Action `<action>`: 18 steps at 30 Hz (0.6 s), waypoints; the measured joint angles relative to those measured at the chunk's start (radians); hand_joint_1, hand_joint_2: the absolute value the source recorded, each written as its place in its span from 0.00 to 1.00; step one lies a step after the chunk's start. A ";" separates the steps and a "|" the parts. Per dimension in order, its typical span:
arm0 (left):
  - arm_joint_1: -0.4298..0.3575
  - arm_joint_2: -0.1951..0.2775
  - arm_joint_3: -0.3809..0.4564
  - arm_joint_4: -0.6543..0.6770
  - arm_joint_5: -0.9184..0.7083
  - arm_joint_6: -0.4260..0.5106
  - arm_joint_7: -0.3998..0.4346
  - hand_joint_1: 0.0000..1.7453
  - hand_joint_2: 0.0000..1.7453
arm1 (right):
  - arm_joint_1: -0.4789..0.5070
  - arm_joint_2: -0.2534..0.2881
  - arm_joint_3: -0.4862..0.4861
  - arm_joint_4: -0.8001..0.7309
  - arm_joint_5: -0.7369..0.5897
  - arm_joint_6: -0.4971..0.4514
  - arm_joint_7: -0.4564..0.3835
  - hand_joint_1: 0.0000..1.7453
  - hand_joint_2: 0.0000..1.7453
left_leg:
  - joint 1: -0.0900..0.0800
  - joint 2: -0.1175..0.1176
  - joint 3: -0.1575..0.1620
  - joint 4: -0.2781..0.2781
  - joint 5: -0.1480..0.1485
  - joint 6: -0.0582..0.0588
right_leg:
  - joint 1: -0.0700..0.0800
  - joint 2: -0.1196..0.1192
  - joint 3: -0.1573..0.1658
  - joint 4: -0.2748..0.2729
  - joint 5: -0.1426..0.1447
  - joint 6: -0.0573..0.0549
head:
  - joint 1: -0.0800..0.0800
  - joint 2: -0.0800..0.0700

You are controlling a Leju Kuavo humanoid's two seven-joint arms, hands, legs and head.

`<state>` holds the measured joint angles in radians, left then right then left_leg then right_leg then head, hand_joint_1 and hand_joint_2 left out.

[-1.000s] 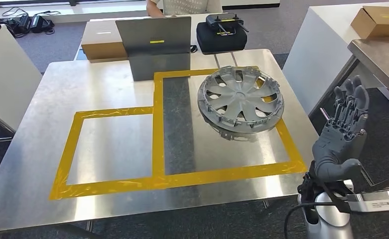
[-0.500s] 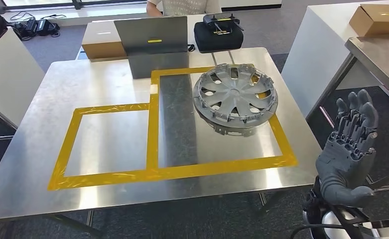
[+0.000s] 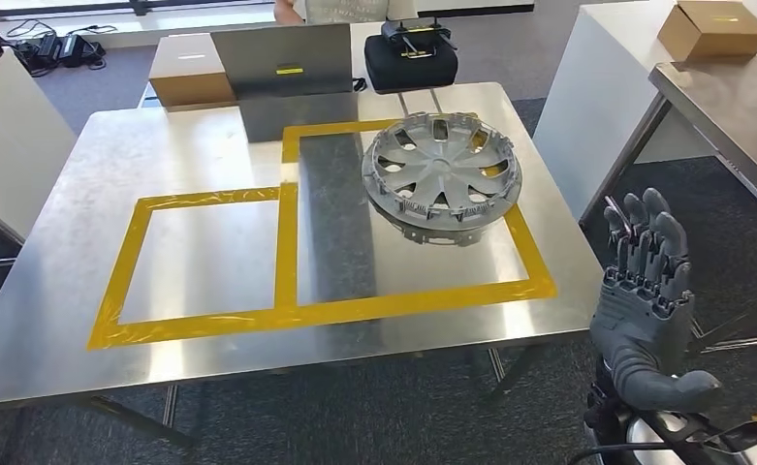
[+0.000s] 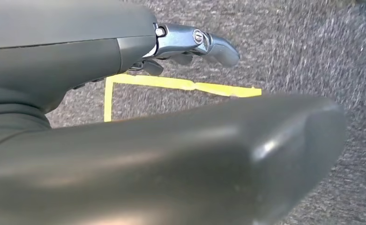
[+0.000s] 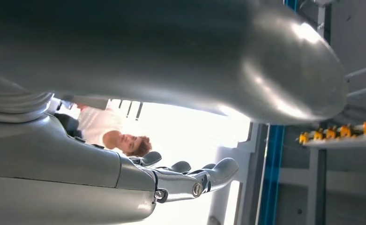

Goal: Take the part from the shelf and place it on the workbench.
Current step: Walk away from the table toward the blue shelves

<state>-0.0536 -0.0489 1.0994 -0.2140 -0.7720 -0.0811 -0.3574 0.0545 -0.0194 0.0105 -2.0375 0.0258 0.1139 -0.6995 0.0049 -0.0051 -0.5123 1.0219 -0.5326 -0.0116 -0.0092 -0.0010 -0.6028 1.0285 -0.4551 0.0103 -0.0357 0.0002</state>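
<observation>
My right hand [image 3: 648, 300] is raised off the counter's [image 3: 54, 242] right edge, fingers [image 3: 646, 237] straight and spread, palm bare, touching nothing. The grey wheel cover [image 3: 442, 174] lies flat on the counter inside the right-hand yellow tape frame [image 3: 297, 242], well apart from that hand. My left hand [image 4: 190, 42] hangs over grey carpet, fingers extended, holding nothing.

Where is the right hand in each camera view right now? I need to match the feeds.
Head view: right hand raised beside the table's right edge, holding nothing, fingers extended.
Right wrist view: right hand reaches in from the picture's left edge, fingers apart.
Left wrist view: not in it; that is the left hand over carpet.
Shared landmark: the right hand itself.
</observation>
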 joint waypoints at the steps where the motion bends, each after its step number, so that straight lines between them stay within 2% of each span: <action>1: 0.000 0.000 0.000 0.000 -0.002 0.000 -0.001 0.00 0.00 | 0.000 0.002 -0.004 0.002 0.006 0.002 0.000 0.00 0.00 | -0.001 0.000 -0.004 -0.003 0.008 0.007 | -0.001 0.000 -0.001 -0.002 0.006 0.007 | 0.000 0.000; 2: -0.001 -0.001 0.000 0.000 -0.004 0.000 -0.001 0.00 0.00 | 0.001 0.003 -0.007 0.004 0.011 0.002 0.000 0.00 0.00 | -0.001 0.001 -0.008 -0.005 0.016 0.014 | -0.003 0.001 -0.002 -0.002 0.006 0.014 | 0.000 0.000; 3: -0.001 -0.001 0.000 0.000 -0.007 0.000 -0.002 0.00 0.00 | 0.000 0.003 -0.010 0.006 0.015 0.002 0.000 0.00 0.00 | 0.001 0.002 -0.014 -0.008 0.025 0.022 | -0.005 0.001 -0.008 0.008 -0.007 0.020 | 0.001 0.000; 4: -0.002 -0.002 0.000 0.000 -0.010 0.000 -0.002 0.00 0.00 | 0.000 0.003 -0.013 0.009 0.019 0.002 0.000 0.00 0.00 | 0.003 0.003 -0.022 -0.011 0.035 0.029 | -0.005 0.002 -0.020 0.037 -0.037 0.025 | 0.004 0.000; 5: -0.003 -0.002 0.000 0.000 -0.012 0.000 -0.003 0.00 0.00 | 0.000 0.003 -0.015 0.013 0.021 0.001 0.000 0.00 0.00 | 0.003 0.003 -0.032 -0.011 0.044 0.034 | -0.006 0.002 -0.037 0.086 -0.082 0.029 | 0.007 0.000; 6: -0.003 -0.002 0.000 -0.001 -0.015 -0.001 -0.003 0.00 0.00 | 0.000 0.003 -0.016 0.017 0.023 0.000 0.000 0.00 0.00 | 0.002 0.002 -0.045 -0.011 0.054 0.038 | -0.006 0.002 -0.058 0.150 -0.130 0.033 | 0.011 0.000; 7: -0.003 -0.001 0.000 -0.001 -0.017 -0.002 -0.004 0.00 0.00 | 0.000 0.003 -0.017 0.021 0.023 -0.001 0.000 0.00 0.00 | 0.001 0.001 -0.058 -0.010 0.064 0.040 | -0.006 0.002 -0.075 0.212 -0.167 0.035 | 0.013 0.000; 8: -0.003 -0.001 0.000 -0.001 -0.019 -0.003 -0.004 0.00 0.00 | 0.001 0.003 -0.019 0.024 0.021 -0.002 0.000 0.00 0.00 | 0.000 0.001 -0.072 -0.009 0.074 0.041 | -0.006 0.002 -0.081 0.256 -0.184 0.036 | 0.015 0.000; 9: -0.003 -0.001 0.000 -0.001 -0.021 -0.003 -0.004 0.00 0.00 | 0.001 0.003 -0.022 0.026 0.017 -0.002 0.000 0.00 0.00 | -0.001 0.000 -0.086 -0.007 0.083 0.041 | -0.005 0.002 -0.071 0.266 -0.178 0.035 | 0.015 0.000; 10: -0.003 -0.001 0.000 -0.001 -0.022 -0.003 -0.003 0.00 0.00 | 0.001 0.003 -0.025 0.027 0.012 -0.001 0.000 0.00 0.00 | -0.002 -0.001 -0.099 -0.004 0.092 0.040 | -0.005 0.002 -0.040 0.236 -0.154 0.033 | 0.016 0.000; 11: -0.003 -0.001 0.000 -0.001 -0.023 -0.003 -0.003 0.00 0.00 | 0.001 0.003 -0.028 0.028 0.006 0.002 0.000 0.00 0.00 | -0.003 -0.003 -0.110 -0.002 0.100 0.039 | -0.004 0.003 0.008 0.176 -0.127 0.028 | 0.017 0.000; 12: -0.003 -0.001 0.000 0.000 -0.025 -0.003 -0.003 0.00 0.00 | 0.001 0.004 -0.032 0.028 0.001 0.006 0.000 0.00 0.00 | -0.004 -0.004 -0.119 0.001 0.108 0.036 | -0.001 0.003 0.063 0.096 -0.114 0.021 | 0.018 0.000; 13: -0.003 -0.002 0.000 0.000 -0.027 -0.003 -0.003 0.00 0.00 | 0.001 0.004 -0.034 0.027 -0.004 0.011 0.000 0.00 0.00 | -0.004 -0.006 -0.124 0.001 0.115 0.031 | 0.003 0.004 0.107 0.032 -0.105 0.014 | 0.017 0.000; 14: -0.003 -0.002 0.000 0.000 -0.029 -0.003 -0.004 0.00 0.00 | 0.001 0.004 -0.037 0.027 -0.006 0.016 0.000 0.00 0.00 | -0.004 -0.007 -0.125 0.001 0.123 0.025 | 0.007 0.004 0.134 -0.012 -0.105 0.007 | 0.017 0.000; 15: -0.004 -0.002 0.000 0.000 -0.031 -0.003 -0.004 0.00 0.00 | 0.001 0.005 -0.038 0.027 -0.006 0.019 0.000 0.00 0.00 | -0.003 -0.007 -0.126 -0.001 0.131 0.018 | 0.012 0.005 0.143 -0.032 -0.108 0.000 | 0.017 0.000; 17: -0.004 0.000 0.000 0.000 -0.033 -0.003 -0.004 0.00 0.00 | 0.000 0.006 -0.040 0.027 -0.004 0.022 0.000 0.00 0.00 | -0.002 -0.008 -0.128 -0.007 0.145 0.005 | 0.012 0.003 0.131 -0.038 -0.089 -0.014 | 0.020 0.000; 18: -0.004 0.000 0.000 0.000 -0.033 -0.003 -0.004 0.00 0.00 | -0.001 0.008 -0.040 0.027 -0.003 0.024 0.000 0.00 0.00 | -0.001 -0.008 -0.134 -0.002 0.135 -0.001 | 0.009 0.001 0.121 -0.041 -0.077 -0.023 | 0.020 0.000</action>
<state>-0.0578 -0.0493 1.0994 -0.2142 -0.8052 -0.0845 -0.3617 0.0533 -0.0111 -0.0294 -2.0104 0.0228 0.1381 -0.6993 0.0035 -0.0127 -0.6464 1.0200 -0.3973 -0.0122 0.0001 0.0005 -0.4822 0.9874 -0.5323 -0.0122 -0.0156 0.0000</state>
